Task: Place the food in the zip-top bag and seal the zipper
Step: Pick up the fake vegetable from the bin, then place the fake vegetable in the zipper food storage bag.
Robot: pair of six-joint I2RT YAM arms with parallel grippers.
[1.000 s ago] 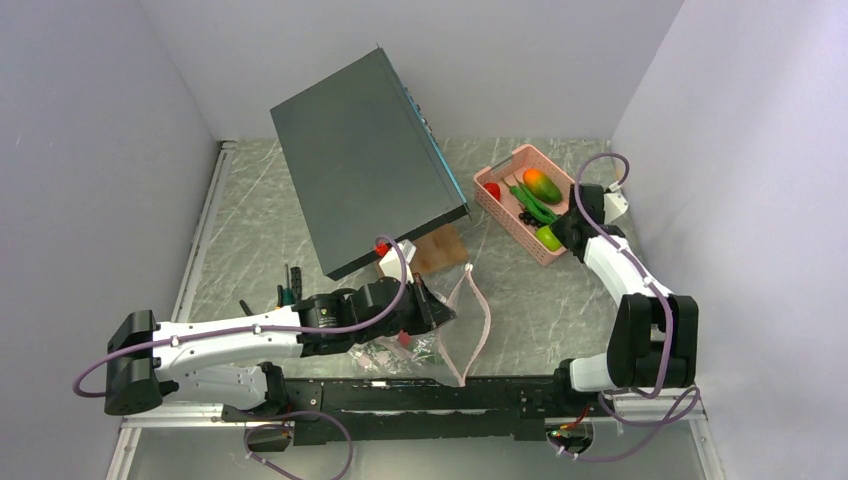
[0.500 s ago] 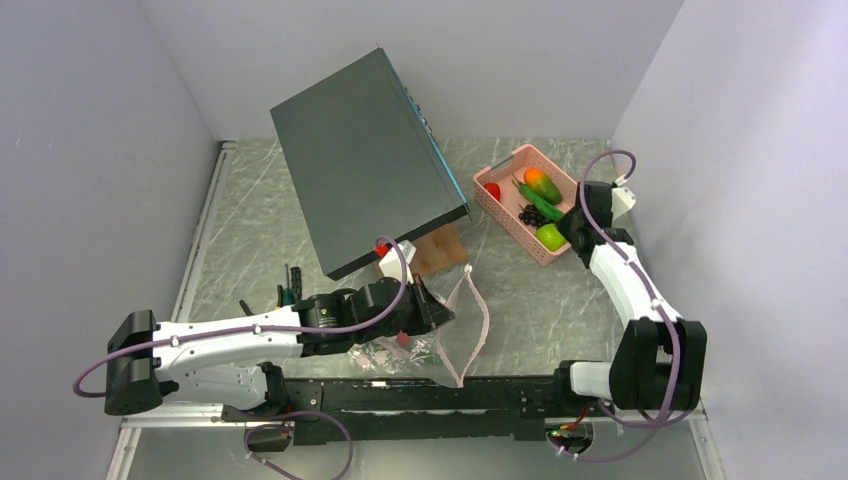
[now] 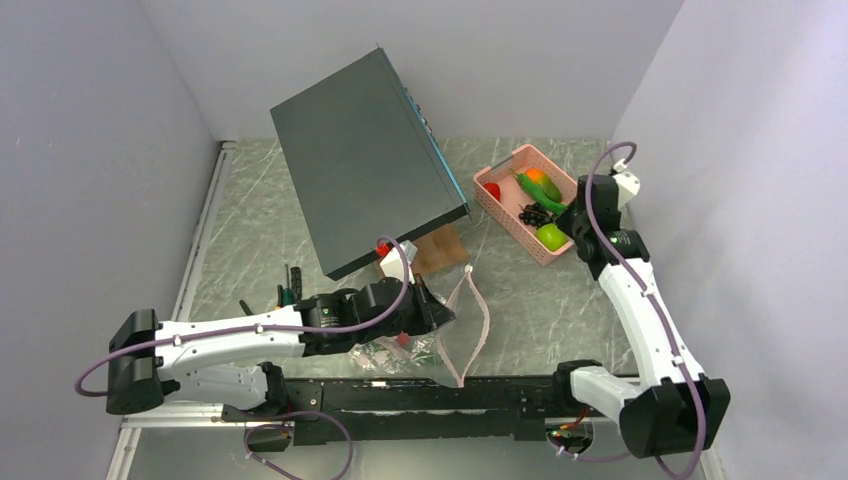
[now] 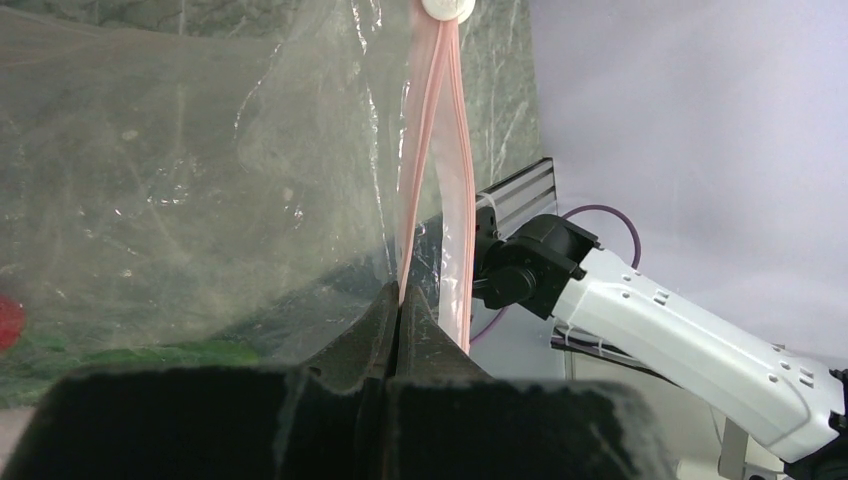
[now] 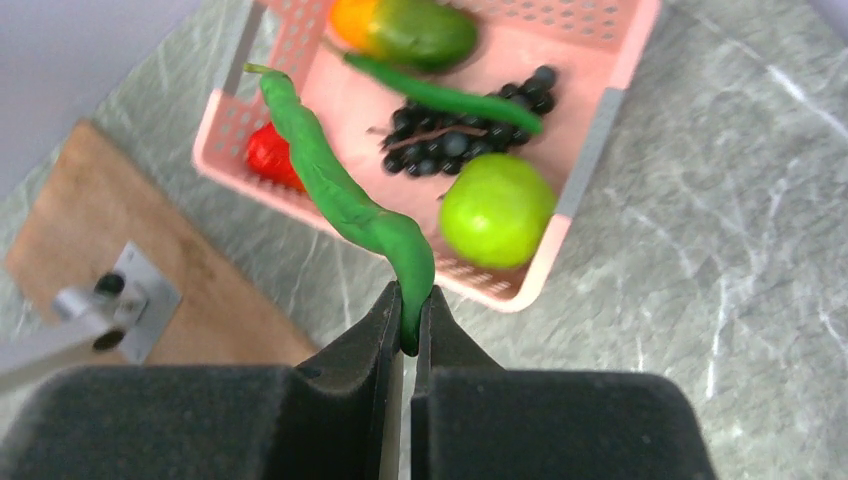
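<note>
Right gripper (image 5: 408,318): closed on the near tip of one long green pod (image 5: 335,195), held above the pink basket (image 5: 590,130) at the far right of the bench (image 3: 540,300). Basket contents: one second pod (image 5: 450,98), one mango (image 5: 405,30), one grape bunch (image 5: 450,140), one lime-green fruit (image 5: 497,210), one red piece (image 5: 268,158). Left gripper (image 4: 400,305): clamped on the zipper (image 4: 437,170) of the zip-top bag (image 4: 200,180), near centre, mouth gaping; a second red piece (image 4: 5,322) lies inside.

The left gripper (image 4: 400,300) pinches the zip-top bag's (image 4: 200,180) pink zipper (image 4: 432,150).
</note>
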